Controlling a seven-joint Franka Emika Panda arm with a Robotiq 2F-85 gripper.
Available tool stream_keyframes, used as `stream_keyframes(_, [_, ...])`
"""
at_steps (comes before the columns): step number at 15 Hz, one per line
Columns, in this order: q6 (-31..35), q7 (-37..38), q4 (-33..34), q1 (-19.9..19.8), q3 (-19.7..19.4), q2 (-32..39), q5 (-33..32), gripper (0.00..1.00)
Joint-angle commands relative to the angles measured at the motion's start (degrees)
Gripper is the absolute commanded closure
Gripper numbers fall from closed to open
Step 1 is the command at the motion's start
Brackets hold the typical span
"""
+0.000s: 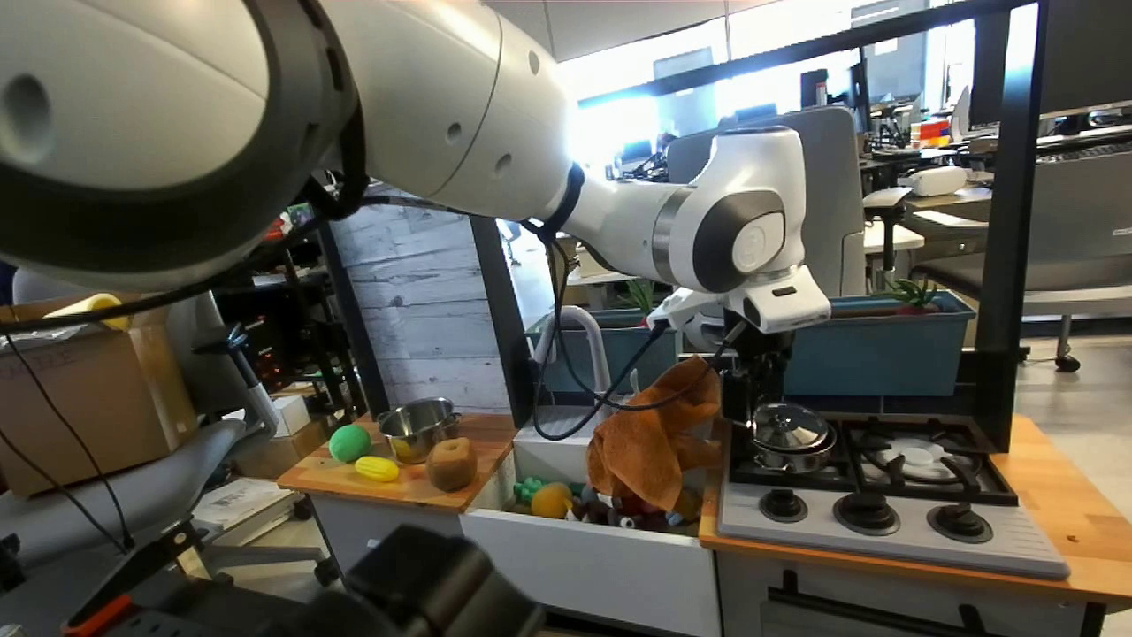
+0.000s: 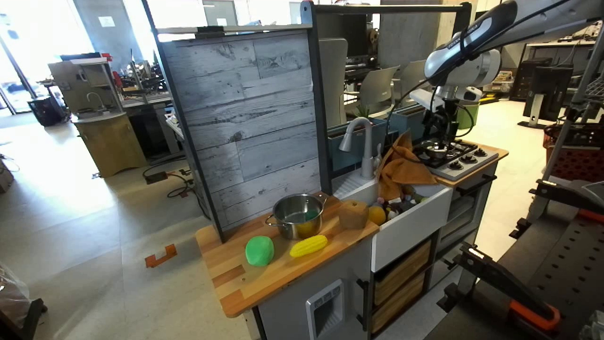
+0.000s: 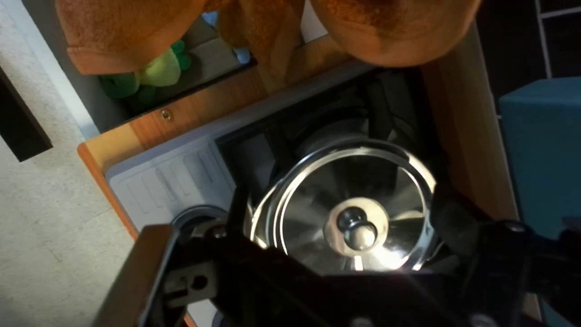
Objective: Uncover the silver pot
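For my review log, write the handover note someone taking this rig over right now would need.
Pincer: open, at the lid, jaws on opposite sides of it in the wrist view; contact can't be confirmed.
Things: lid on the silver pot, which stands on the stove.
Done: approach only; lid not yet off.
Left: probably grip the lid, lift it clear and set it aside.

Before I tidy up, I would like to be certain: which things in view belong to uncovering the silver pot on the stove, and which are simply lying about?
For the job:
lid
silver pot under it
jaws, standing open

Just lying about:
other pot, open on top
yellow corn
round green toy
brown object
orange-brown cloth
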Motion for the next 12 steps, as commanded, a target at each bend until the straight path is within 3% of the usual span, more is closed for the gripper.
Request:
stream_keyframes(1, [-1.9, 6.6, 0.5, 0.1, -0.8, 0.4, -1.5, 0.0])
stream_keyframes(3, [-3.4, 9.8, 0.8, -0.4, -1.1, 0.4, -1.9, 0.26])
stream_keyframes(7, [-5.6, 14.0, 2.4, -1.6, -0.9, 0.8, -2.1, 0.58])
stream_keyframes(12, [-6.5, 16.9, 4.6, -2.3, -0.7, 1.6, -2.4, 0.61])
